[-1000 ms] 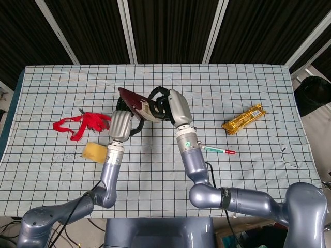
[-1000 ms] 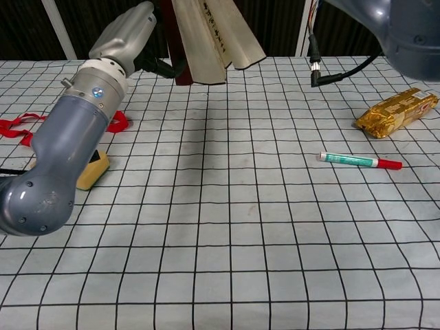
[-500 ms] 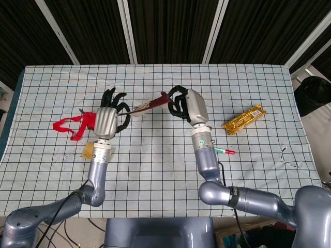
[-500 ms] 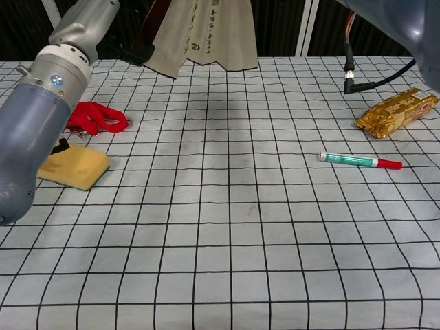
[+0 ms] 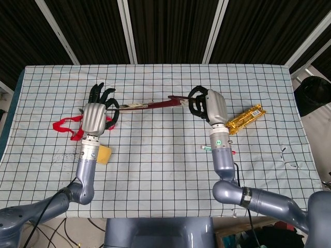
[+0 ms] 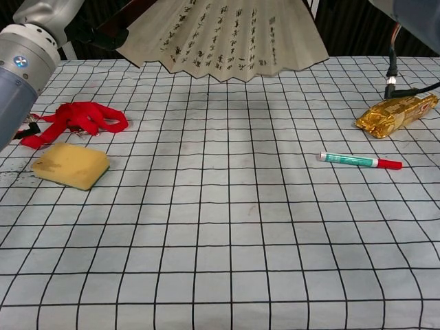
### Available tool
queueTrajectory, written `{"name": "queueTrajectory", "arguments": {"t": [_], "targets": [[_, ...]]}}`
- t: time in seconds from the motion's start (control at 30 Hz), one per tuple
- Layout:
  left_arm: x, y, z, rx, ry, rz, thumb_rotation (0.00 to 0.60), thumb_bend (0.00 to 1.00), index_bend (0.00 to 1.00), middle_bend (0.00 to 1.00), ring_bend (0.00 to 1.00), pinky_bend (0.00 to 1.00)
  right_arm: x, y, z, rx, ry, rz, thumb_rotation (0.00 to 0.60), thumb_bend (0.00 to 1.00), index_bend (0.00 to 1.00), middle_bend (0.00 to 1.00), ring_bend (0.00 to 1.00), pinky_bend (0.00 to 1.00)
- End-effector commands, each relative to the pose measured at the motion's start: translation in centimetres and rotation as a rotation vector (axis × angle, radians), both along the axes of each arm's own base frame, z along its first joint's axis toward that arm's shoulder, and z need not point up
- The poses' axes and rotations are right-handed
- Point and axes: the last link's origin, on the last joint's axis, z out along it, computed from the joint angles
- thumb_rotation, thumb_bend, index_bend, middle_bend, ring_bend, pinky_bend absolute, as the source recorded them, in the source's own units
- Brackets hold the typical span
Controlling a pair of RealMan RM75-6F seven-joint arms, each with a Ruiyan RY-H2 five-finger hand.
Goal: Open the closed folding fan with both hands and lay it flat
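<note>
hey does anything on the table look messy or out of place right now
Nothing looks damaged or spilled. The red ribbon lies in a loose tangle beside the yellow sponge, and the fan is spread open above the table, not yet laid flat.

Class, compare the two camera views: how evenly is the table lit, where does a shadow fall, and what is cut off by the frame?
Head view: even, soft light on the checked tablecloth, no glare, everything sharp. Chest view: a faint shadow lies on the cloth below the spread fan, whose top the frame cuts off; the left hand and right hand show whole only in the head view.
</note>
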Motion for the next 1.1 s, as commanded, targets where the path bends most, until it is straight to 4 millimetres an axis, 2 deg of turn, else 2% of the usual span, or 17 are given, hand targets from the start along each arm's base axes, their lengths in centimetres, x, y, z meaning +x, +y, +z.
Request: {"name": "queueTrajectory", "arguments": {"t": [0.03,0.3,0.6,0.93,1.1], "targets": [[-0.2,0.0,0.3,0.006,0.008,0.002,0.6,0.41,0.67,0.22,0.0,0.0,-1.3,-0.1,0.5,-0.021,0.017,-0.018,0.6,0.45,0.86,0.85,0.91,0.72],[-0.4,0.5,0.9,0.021,0.04,0.003,0.6,0.4,0.69,0.24,0.0,0.0,-4.1,0.2,1.3,-0.073,0.094,-0.013,0.6,0.46,0.86,0.85,0.91,0.72],[-0.2,1.3,0.9,0.03,0.056,0.005,0.6,0.4,0.7,0.24,0.0,0.0,-6.0,0.3,1.1,-0.121,0.139,0.019,0.6,0.46,0.86,0.85,0.91,0.72],[1.1,2.5,0.4,0.029,0.065,-0.011,0.6,0.4,0.7,0.24,0.0,0.0,-7.8,0.4,0.5,-0.165,0.166,0.034,0.6,0.46,0.87,0.85,0.91,0.72],[0.8,2.4,0.1,0.024,0.069,-0.008,0.6,0.4,0.7,0.25,0.0,0.0,-8.7,0.8,0.2,-0.167,0.165,0.031,0.6,0.46,0.87,0.85,0.91,0.72]]}}
